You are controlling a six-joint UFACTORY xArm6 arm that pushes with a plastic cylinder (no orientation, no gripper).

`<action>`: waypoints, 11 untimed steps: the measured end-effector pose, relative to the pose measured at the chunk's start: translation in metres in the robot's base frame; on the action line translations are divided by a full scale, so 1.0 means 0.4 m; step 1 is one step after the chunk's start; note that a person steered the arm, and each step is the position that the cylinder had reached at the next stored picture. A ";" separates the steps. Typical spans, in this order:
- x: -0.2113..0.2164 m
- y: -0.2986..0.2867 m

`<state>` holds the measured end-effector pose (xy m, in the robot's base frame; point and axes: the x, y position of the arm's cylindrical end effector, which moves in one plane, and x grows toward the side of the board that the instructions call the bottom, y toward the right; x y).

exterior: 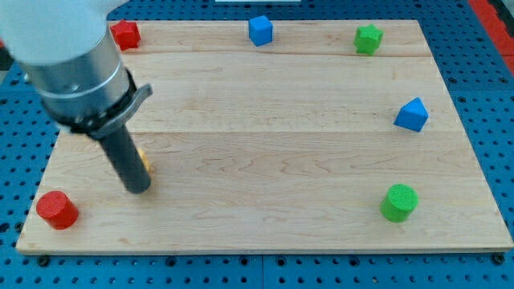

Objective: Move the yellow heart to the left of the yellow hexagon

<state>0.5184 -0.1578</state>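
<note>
Yellow shows only as a sliver (145, 163) just right of my tip (138, 189), near the worktop (281, 160)'s left edge; heart or hexagon, I cannot tell, since the rod hides the rest. My tool is a bare rod, nothing to open or close. Red, blue and green blocks sit well apart along the edges.

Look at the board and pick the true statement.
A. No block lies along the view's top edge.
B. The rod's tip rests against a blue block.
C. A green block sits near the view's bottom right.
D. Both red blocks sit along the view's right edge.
C: the green round block sits near the board's bottom-right corner, while my tip is far off at the view's left.
</note>
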 end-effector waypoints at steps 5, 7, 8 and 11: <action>-0.237 -0.368; -0.285 -0.244; -0.266 -0.181; -0.676 -0.279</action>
